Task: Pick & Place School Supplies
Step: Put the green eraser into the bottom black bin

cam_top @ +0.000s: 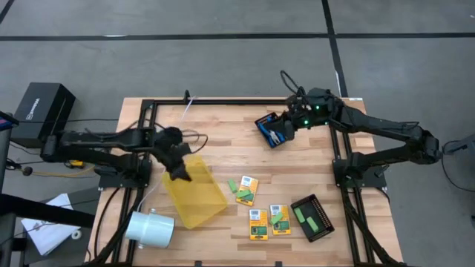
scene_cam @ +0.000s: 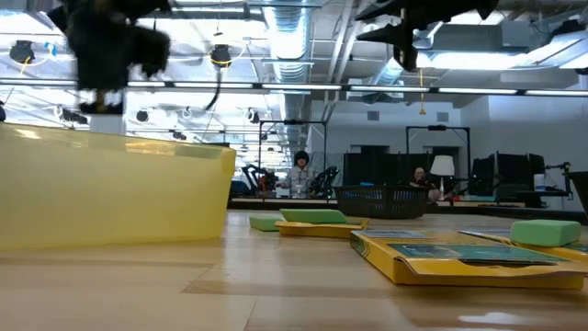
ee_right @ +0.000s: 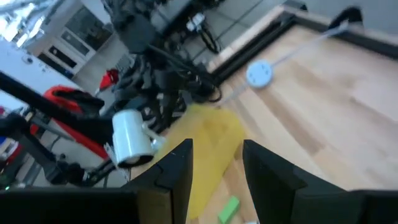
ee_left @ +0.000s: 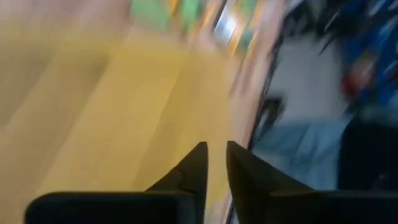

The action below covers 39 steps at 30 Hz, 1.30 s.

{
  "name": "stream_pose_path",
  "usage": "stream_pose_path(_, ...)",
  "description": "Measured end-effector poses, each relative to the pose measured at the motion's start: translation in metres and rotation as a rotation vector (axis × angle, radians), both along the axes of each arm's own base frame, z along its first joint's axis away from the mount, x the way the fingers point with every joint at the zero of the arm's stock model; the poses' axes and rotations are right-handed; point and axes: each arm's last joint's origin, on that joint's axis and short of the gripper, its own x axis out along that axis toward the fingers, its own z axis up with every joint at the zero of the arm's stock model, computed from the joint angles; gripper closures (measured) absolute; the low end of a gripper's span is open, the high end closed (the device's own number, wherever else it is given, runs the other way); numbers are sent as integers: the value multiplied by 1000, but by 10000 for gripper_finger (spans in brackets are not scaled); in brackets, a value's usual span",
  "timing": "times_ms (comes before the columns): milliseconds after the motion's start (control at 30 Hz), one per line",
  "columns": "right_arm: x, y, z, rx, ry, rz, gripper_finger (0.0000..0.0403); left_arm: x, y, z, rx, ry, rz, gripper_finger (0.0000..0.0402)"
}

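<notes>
Supplies lie flat along the worktop's near edge; grip each one across its narrow side.

Your crayon boxes (cam_top: pixel 247 190) sit in a loose group toward the near-right part of the worktop (cam_top: pixel 230 141), two more of them just beside the black mesh tray (cam_top: pixel 312 218) near the right corner, with green sticks (cam_top: pixel 232 185) on or beside them. Expect light cardboard that dents if squeezed hard and slides on the wood, so take a box across its short edges. The sticks look stiff and light; pinch them mid-length. The left tool (cam_top: pixel 178 172) hovers over the yellow tray (cam_top: pixel 202 202) at the near-left, fingers slightly parted, holding nothing. The right tool (cam_top: pixel 284 127) is at the far edge, jaws part open over a blue-and-black item (cam_top: pixel 270 130); I cannot tell if it is gripped.
</notes>
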Motion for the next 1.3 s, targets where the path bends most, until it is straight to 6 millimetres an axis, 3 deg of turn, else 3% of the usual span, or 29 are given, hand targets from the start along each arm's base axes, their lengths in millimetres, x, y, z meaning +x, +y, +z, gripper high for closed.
stream_pose_path(200, -6, -8, -3, 32, 74, -52, 272, 27, 7, 14, 55, -200, 164, 307)
stream_pose_path(367, -10, -10, -11, 48, 159, -93, 272, 67, 15, 11, 128, -235, 131, 303)
stream_pose_path(567, -9, -10, -8, 71, 143, -105, 272, 120, 24, 0, 196, -193, 29, 303)
stream_pose_path(767, -8, -7, -4, 62, 133, -90, 272, 159, 28, -18, 201, -134, 5, 297)
stream_pose_path(967, -9, -6, -5, 35, 134, -42, 272, 185, 9, -33, 297, -64, -91, 249)
stream_pose_path(1300, -9, -3, -5, -7, 135, 62, 272, 204, -35, -27, 493, 22, -189, 186)
